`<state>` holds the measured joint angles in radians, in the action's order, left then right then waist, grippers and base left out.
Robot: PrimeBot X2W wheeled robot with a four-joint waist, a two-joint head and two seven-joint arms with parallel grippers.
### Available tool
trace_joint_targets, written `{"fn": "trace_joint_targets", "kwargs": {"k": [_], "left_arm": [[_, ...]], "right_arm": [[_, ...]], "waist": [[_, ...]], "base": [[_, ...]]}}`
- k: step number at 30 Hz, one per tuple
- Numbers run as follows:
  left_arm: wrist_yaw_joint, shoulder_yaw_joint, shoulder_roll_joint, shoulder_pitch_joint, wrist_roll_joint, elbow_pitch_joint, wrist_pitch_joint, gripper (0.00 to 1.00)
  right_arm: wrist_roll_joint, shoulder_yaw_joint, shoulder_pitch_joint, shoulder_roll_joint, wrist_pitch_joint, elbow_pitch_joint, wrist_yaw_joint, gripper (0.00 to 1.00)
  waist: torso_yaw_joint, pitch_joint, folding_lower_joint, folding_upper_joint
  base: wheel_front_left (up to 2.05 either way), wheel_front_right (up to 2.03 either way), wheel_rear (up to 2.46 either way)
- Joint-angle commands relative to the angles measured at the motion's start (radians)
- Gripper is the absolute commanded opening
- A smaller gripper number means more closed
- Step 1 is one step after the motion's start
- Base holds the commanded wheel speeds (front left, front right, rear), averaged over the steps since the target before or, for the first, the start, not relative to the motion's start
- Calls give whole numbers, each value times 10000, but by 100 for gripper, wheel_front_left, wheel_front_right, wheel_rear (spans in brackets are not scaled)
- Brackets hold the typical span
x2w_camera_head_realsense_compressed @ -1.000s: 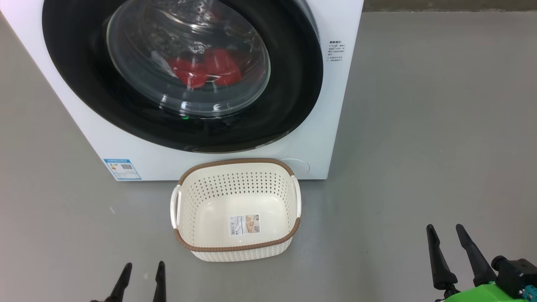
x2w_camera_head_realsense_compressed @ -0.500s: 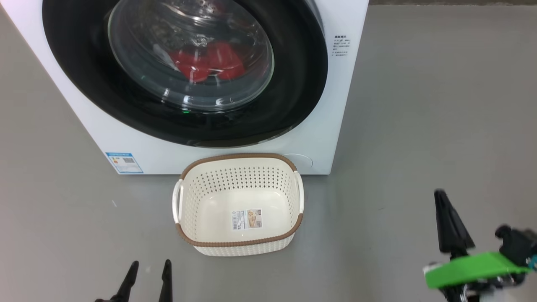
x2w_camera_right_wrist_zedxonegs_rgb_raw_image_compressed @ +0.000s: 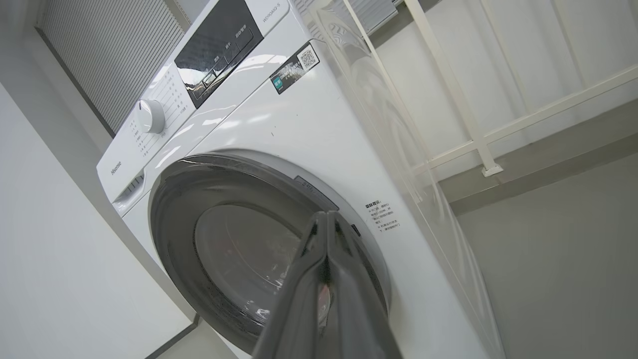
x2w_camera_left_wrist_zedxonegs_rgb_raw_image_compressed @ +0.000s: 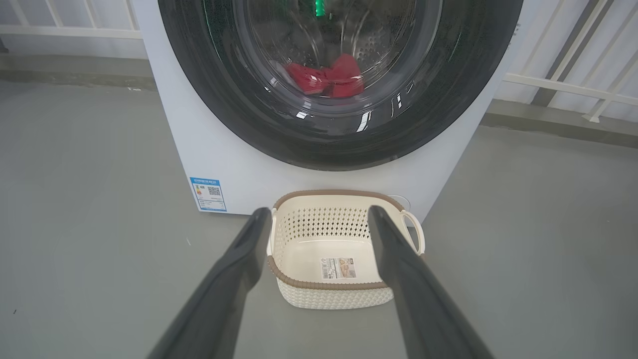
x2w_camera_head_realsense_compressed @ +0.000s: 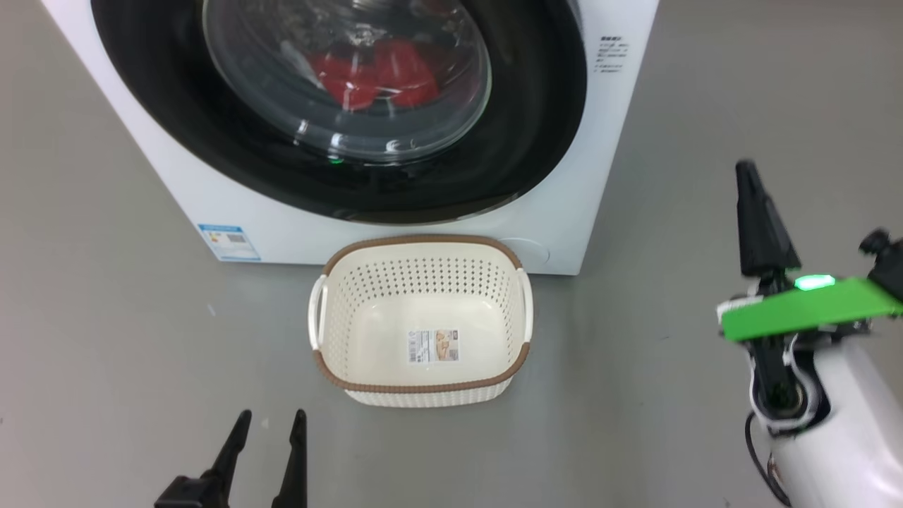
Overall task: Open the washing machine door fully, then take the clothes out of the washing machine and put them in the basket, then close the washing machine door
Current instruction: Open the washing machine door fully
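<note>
Here, the washing machine door [x2w_camera_head_realsense_compressed: 522,127] sits shut against the front of the washing machine [x2w_camera_head_realsense_compressed: 204,204], its wide glossy black rim ringing a bulging glass window. Behind the glass, the clothes [x2w_camera_head_realsense_compressed: 374,74] lie as a small heap of bright red fabric low in the perforated steel drum; the left wrist view shows the same red heap [x2w_camera_left_wrist_zedxonegs_rgb_raw_image_compressed: 329,80] through the window.

On the grey floor [x2w_camera_head_realsense_compressed: 705,106], the basket [x2w_camera_head_realsense_compressed: 423,243] stands upright just in front of the machine, below the door and toward its lower right corner. A paper label shows on the basket's cream base. A blue sticker [x2w_camera_head_realsense_compressed: 229,242] marks the machine's lower left front.

The left gripper [x2w_camera_head_realsense_compressed: 272,413] hangs low at the lower left of the head view, short of the basket. Its two dark fingers are spread apart with nothing between them; from its own wrist camera they frame the basket on either side.

The right gripper [x2w_camera_head_realsense_compressed: 746,169] is raised at the right of the head view, well apart from the machine's side. Its fingers are pressed together into a single point and hold nothing, and a green plate [x2w_camera_head_realsense_compressed: 804,310] sits behind them. In the right wrist view the pinched tips [x2w_camera_right_wrist_zedxonegs_rgb_raw_image_compressed: 325,215] point toward the door's right-hand rim. Above them are the control dial [x2w_camera_right_wrist_zedxonegs_rgb_raw_image_compressed: 149,115] and a white railing [x2w_camera_right_wrist_zedxonegs_rgb_raw_image_compressed: 478,144].
</note>
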<state>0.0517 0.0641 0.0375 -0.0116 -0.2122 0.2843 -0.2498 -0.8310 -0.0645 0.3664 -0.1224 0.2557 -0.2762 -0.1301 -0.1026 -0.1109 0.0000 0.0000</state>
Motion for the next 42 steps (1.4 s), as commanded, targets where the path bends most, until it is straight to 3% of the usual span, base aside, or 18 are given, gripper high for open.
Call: {"fn": "trace_joint_targets", "kwargs": {"k": [1, 14, 26, 42], "left_arm": [[-72, -261, 127, -372, -56, -270, -120, 100], [-41, 161, 127, -991, -250, -303, -120, 100], [-35, 531, 127, -1553, -423, -251, -120, 100], [-96, 787, 127, -2012, -668, -237, -120, 100]], "right_arm": [[-285, -290, 469, -119, 61, 167, -6, 0], [-3365, -1071, 3180, -1198, -645, -605, -6, 0], [-5508, -1475, 5510, -1900, -2533, -1698, -6, 0], [-7048, -1812, 7514, -2417, -5727, -3681, -6, 0]], "waist": [[-172, -180, 0, 0], [-697, -1064, 0, 0], [-1123, -1837, 0, 0], [-1448, -2587, 0, 0]], "base": [[0, 0, 0], [0, 0, 0], [0, 0, 0], [0, 0, 0]]}}
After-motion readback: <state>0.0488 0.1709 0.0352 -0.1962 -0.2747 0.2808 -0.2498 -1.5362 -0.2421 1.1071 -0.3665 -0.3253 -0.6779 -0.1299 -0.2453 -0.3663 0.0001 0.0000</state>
